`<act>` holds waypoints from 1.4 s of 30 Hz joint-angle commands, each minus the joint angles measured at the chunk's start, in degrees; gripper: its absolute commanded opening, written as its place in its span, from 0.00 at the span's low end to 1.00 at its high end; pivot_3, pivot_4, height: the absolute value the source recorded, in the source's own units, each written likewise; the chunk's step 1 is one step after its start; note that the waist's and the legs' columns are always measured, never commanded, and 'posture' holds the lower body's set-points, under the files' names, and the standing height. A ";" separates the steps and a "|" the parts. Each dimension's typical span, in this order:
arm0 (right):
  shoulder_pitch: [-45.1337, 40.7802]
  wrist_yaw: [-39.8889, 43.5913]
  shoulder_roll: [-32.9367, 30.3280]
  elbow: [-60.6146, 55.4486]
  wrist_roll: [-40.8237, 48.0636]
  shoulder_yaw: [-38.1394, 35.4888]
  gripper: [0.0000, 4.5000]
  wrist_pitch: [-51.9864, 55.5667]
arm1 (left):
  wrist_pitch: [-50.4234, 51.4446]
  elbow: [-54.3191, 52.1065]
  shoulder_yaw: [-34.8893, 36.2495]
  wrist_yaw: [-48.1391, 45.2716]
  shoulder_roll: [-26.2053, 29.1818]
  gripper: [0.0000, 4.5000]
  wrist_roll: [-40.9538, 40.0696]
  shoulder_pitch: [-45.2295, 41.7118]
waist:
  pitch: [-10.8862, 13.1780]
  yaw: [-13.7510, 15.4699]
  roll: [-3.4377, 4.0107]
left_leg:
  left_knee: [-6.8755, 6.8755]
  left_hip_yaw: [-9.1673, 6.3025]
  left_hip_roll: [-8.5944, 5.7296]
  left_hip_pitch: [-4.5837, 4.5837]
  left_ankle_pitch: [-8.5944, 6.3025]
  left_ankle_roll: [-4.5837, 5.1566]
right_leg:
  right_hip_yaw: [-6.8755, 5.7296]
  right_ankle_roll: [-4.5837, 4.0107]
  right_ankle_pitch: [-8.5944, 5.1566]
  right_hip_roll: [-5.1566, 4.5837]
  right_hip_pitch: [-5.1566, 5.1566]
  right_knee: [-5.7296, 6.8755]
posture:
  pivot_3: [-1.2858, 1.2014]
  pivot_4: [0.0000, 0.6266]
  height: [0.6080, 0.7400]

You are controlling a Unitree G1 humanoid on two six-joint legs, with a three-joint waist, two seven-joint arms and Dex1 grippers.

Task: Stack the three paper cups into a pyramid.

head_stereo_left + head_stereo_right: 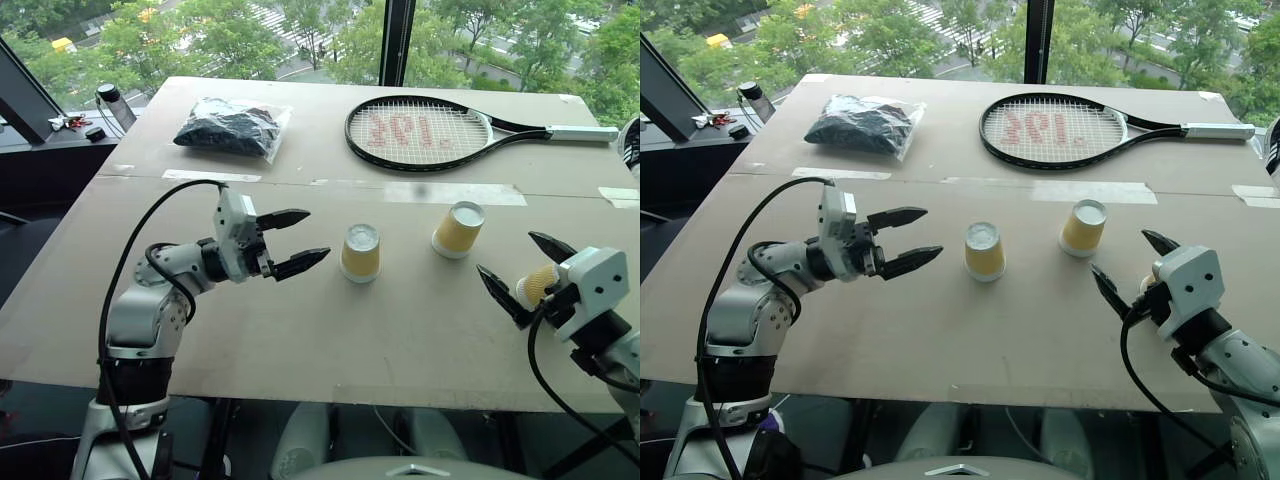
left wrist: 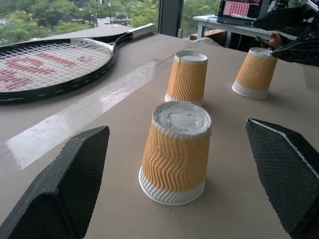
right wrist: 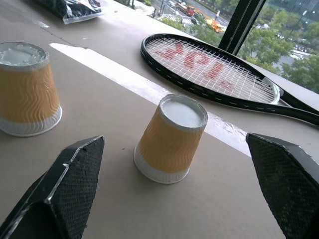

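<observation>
Nothing is stacked yet: the three cups all stand upside down and apart on the table [image 1: 300,350]. One cup [image 1: 360,252] sits at the centre of the head view, a second cup [image 1: 459,229] up and to its right, and a third cup [image 1: 540,283] at the right edge, between the fingers of the right gripper [image 1: 524,270], whose jaws are wide and do not seem to clamp it. The left gripper [image 1: 296,241], left of centre, also has its jaws spread wide and holds nothing, pointing at the centre cup. By my reading, the base pair has yet to be set side by side, and the top cup placed after that. The table is a pale board with tape strips; a racket [image 1: 420,133] lies at upper right, a dark bag [image 1: 232,128] at upper left. Windows behind show trees.
</observation>
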 commanded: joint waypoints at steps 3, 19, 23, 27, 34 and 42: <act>-4.97 -0.53 -1.62 2.75 -0.61 1.00 1.00 2.32 | 6.77 -10.14 2.50 -0.97 2.42 0.99 -10.17 3.28 | 0.01 -0.22 0.02 | -0.02 -0.04 0.00 0.00 -0.01 0.01 | 0.01 -0.01 0.00 0.02 0.00 0.01 | 0.52 0.24 1.00; -0.96 0.24 -4.66 6.84 1.51 -10.11 1.00 12.32 | 5.01 -16.72 2.31 -1.85 4.82 0.99 -11.94 11.02 | 0.02 -0.26 0.07 | -0.04 0.09 0.00 0.02 -0.02 0.03 | 0.18 -0.01 0.00 0.05 -0.03 -0.01 | 0.52 0.24 1.00; 1.41 0.47 -4.43 7.56 0.41 -9.71 1.00 12.69 | 4.58 -16.41 1.98 -2.49 4.81 0.99 -11.74 11.76 | 0.02 -0.10 0.07 | -0.05 0.09 0.00 0.01 -0.02 0.04 | 0.17 -0.01 0.00 0.05 -0.03 -0.02 | 0.52 0.24 1.00; 1.82 0.51 -2.96 8.55 1.52 -9.65 1.00 13.09 | 4.05 -15.75 2.10 -3.15 4.94 0.99 -11.40 12.49 | 0.02 -0.13 0.07 | -0.05 0.09 0.00 0.01 -0.02 0.04 | 0.18 0.00 0.00 0.05 -0.03 -0.03 | 0.52 0.24 1.00; 2.46 2.32 -2.55 8.65 0.96 -9.00 0.52 9.81 | 2.70 -15.50 2.63 -3.22 4.87 1.00 -10.86 14.01 | 0.02 -0.15 0.08 | -0.06 0.10 0.00 0.02 -0.02 0.04 | 0.17 -0.01 -0.01 0.06 -0.03 -0.03 | 0.52 0.24 1.00; 1.30 9.09 -2.37 -0.55 15.17 -8.83 0.52 11.32 | 0.14 -14.17 2.75 -2.53 4.21 1.00 -9.21 15.78 | 0.06 -0.27 0.14 | -0.08 0.09 0.02 0.02 -0.02 0.04 | 0.20 -0.01 -0.01 0.04 -0.04 -0.03 | 0.52 0.24 1.00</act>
